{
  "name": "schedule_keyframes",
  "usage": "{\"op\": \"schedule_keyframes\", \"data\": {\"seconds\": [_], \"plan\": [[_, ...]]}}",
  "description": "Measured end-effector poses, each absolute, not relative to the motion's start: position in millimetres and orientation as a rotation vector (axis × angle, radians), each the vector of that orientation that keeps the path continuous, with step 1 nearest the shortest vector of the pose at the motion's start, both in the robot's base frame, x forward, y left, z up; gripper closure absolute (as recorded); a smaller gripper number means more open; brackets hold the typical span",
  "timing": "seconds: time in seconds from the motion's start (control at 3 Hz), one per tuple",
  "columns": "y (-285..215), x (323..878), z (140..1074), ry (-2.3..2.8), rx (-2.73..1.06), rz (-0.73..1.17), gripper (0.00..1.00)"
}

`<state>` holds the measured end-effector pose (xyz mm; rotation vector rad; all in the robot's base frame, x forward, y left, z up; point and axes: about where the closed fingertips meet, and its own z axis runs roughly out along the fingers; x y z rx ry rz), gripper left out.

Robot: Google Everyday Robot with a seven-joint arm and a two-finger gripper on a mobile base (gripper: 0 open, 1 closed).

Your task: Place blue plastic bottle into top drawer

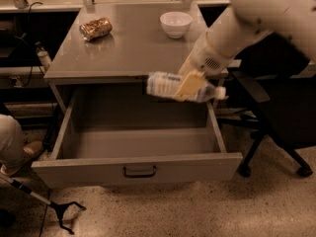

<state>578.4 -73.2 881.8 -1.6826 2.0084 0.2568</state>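
Hand grips blue plastic bottle sideways above top drawer; cap end may snag right wall when lowered.

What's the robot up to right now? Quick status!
Claw shut on blue plastic bottle. Bottle held sideways above open top drawer. Nothing blocking the drop.

End effector above top drawer right rear, gripping blue plastic bottle: bottle mid-section hidden behind near finger, label blurred, unreadable. Far finger hidden. Arm cut off by top, right edges. Drawer rear hidden beneath surface.
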Motion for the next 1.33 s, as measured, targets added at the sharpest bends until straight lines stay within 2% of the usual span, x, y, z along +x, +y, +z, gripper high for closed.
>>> {"op": "schedule_keyframes", "data": {"seconds": [0.67, 1.33], "plan": [[-32, 562, 778, 2.265, -1.413, 0.366, 1.00], [-28, 564, 771, 2.301, -1.341, 0.383, 1.00]]}}
